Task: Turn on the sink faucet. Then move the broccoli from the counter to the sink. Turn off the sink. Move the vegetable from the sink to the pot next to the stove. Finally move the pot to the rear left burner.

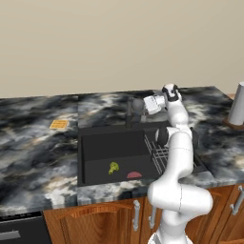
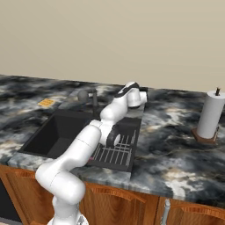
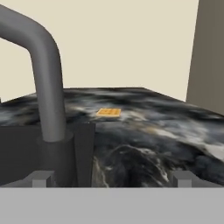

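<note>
The broccoli (image 1: 113, 167), a small green floret, lies on the floor of the black sink (image 1: 95, 147) near the red drain disc (image 1: 134, 175). The dark grey sink faucet (image 1: 129, 113) stands on the rim behind the basin. My gripper (image 1: 145, 106) hovers level with the faucet's head, just to its right, pointing at it. In the hand view the gripper (image 3: 112, 178) is open with nothing in it, and the faucet (image 3: 49, 92) rises close ahead, near the left fingertip (image 3: 41, 177). The marbled counter (image 1: 38, 147) surrounds the sink. The pot and the stove are out of view.
A grey wire rack (image 1: 161, 153) fills the basin's right side, under my arm. A flat orange waffle square (image 1: 59, 124) lies on the counter to the left. A paper towel roll (image 2: 210, 115) stands on the right. A beige wall runs behind the counter.
</note>
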You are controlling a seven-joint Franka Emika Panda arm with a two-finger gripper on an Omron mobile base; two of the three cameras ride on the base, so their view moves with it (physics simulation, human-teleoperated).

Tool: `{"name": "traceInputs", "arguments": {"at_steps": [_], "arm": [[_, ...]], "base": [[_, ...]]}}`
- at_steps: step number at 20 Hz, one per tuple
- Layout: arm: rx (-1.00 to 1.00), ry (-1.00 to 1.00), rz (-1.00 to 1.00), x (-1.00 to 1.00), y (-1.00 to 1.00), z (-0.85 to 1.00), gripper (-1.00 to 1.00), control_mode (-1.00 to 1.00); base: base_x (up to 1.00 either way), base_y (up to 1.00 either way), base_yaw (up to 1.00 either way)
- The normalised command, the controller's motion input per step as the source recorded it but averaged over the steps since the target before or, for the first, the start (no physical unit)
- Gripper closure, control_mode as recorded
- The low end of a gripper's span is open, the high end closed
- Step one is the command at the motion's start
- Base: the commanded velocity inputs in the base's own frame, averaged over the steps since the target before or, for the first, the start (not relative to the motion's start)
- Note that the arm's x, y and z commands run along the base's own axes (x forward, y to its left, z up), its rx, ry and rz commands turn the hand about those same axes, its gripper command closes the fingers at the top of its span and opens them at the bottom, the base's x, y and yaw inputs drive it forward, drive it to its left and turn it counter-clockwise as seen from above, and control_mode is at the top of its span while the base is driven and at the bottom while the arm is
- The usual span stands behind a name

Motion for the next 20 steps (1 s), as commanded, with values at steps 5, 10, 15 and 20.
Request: {"name": "traceInputs", "arguments": {"at_steps": [5, 10, 15, 20], "arm": [[0.0, -0.03, 0.0, 0.0, -0.13, 0.0, -1.0, -1.0], [0.0, -0.06, 0.02, -0.03, -0.64, 0.0, -1.0, -1.0], [0.02, -0.1, 0.01, -0.3, -0.72, 0.02, -1.0, -1.0], [0.0, -0.14, -0.02, -0.62, -0.13, 0.37, -1.0, -1.0]], "base": [[0.0, 0.0, 0.0], [0.0, 0.0, 0.0], [0.0, 0.0, 0.0], [0.0, 0.0, 0.0]]}}
